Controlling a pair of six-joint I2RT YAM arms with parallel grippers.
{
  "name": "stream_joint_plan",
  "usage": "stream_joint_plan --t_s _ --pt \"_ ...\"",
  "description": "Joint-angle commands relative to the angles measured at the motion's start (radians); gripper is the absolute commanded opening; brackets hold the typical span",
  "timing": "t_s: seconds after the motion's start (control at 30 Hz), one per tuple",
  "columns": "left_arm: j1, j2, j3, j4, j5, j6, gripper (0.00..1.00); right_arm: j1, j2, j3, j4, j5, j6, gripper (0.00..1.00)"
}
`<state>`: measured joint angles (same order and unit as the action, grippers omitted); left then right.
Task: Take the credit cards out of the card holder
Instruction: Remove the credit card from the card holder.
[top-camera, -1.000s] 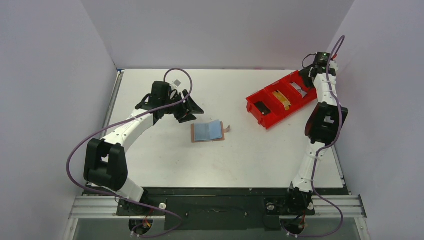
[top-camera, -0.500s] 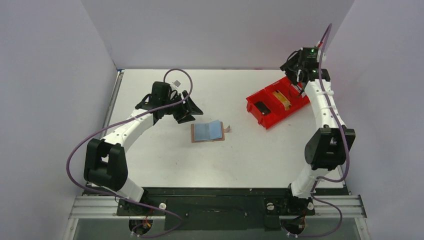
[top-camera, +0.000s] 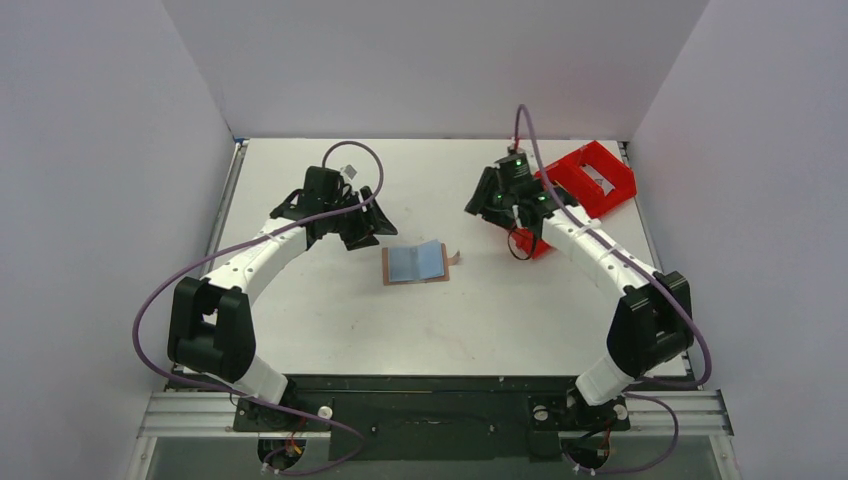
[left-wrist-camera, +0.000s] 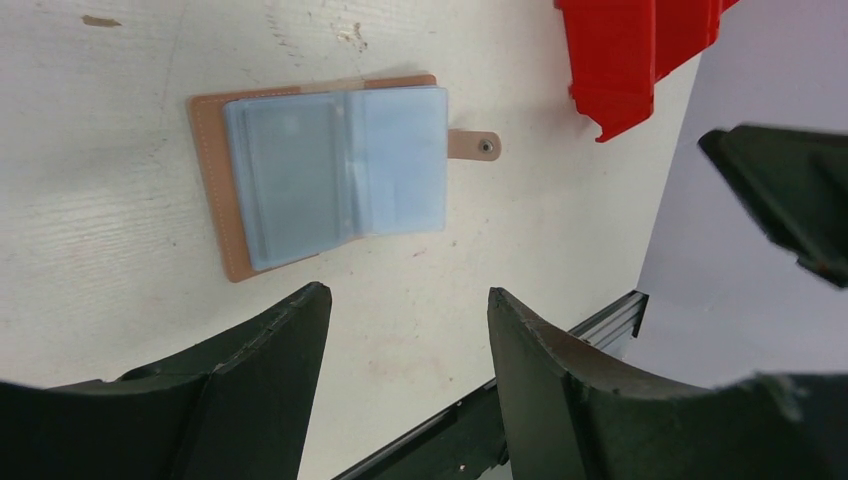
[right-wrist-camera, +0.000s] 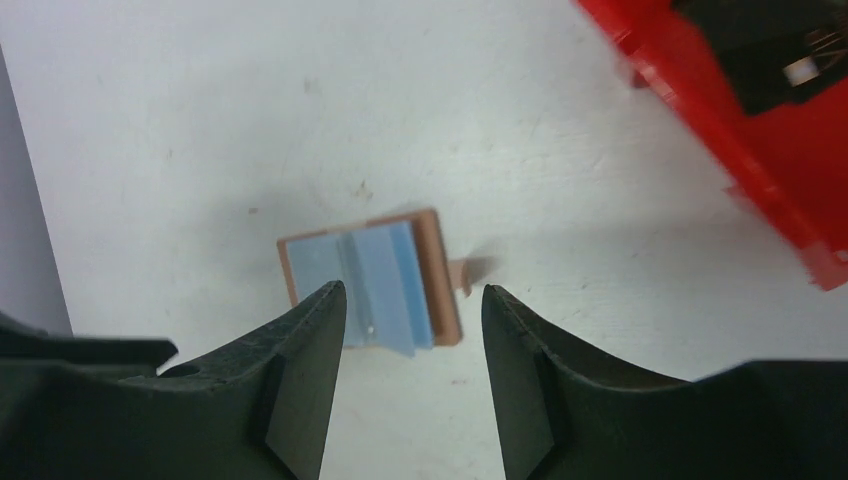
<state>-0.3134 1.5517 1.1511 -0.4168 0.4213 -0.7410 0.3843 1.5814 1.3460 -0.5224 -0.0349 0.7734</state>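
White tabletop (top-camera: 450, 330): your card holder (top-camera: 415, 263) lies open at its middle, pockets upward for access; left fingers (left-wrist-camera: 270, 340) and right fingers (right-wrist-camera: 300, 350) hover spread, empty, flanking it for approach.

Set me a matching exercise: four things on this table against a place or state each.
1. card holder
2. red tray
3. left gripper
4. right gripper

a. open, empty, beside the tray
b. far right of the table
c. lies open, blue-grey faces up
d. open, empty, left of the card holder

Pairs: 1-c, 2-b, 3-d, 4-a.
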Motion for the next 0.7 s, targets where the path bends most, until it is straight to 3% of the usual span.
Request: stream_joint_plan --t_s 0.0,0.2,0.67 --pt "0.015 -0.040 0.012 -0.021 -0.071 0.048 0.57 0.128 0.007 -0.029 0.074 0.004 -0.016 0.49" --pt "0.035 -0.040 -0.009 -0.037 -0.103 0.074 0.57 0.261 0.118 -0.018 0.095 0.004 -0.031 0.48" --pt "0.067 -0.040 -0.074 -0.018 -0.105 0.078 0.57 0.362 0.332 0.085 0.042 0.005 -0.079 0.46"
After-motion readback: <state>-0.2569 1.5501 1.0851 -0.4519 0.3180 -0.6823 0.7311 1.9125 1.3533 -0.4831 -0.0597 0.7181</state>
